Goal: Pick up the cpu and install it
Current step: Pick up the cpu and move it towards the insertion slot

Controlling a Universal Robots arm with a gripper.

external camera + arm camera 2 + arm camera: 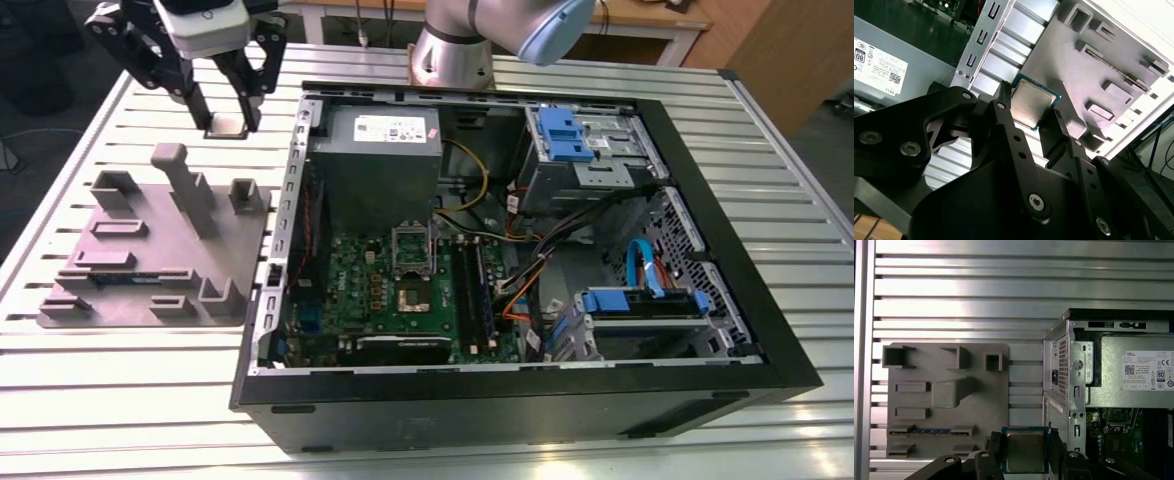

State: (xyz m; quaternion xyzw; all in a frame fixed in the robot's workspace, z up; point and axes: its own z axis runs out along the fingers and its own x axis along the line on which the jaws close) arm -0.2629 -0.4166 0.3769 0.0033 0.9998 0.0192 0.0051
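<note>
The cpu (227, 125) is a flat square, so no side is longer than another. Its silver metal lid faces up toward the arm, with a thin green border around it in both wrist views (1031, 102) (1025, 450). In the first wrist view its edges run parallel to the table slats and to the wall of the computer case. It looks level rather than tilted.

The gripper (230, 122) is closed on the chip, one black finger (995, 446) against each of two opposite edges and the lid left uncovered between them. The grip can also be seen in the second wrist view (1030, 107).

In the exterior view the chip is held up off the slotted aluminium table (134, 400). It hangs near the grey fixture plate (147, 250) and beside the rear corner of the open computer case (747, 330), touching neither.

Just inside that corner sits the grey power supply (380, 150) with its white label. The green motherboard (400, 290) lies on the case floor, well apart from the chip. A narrow strip with blue along it (929, 431) rests in one slot of the fixture plate.
</note>
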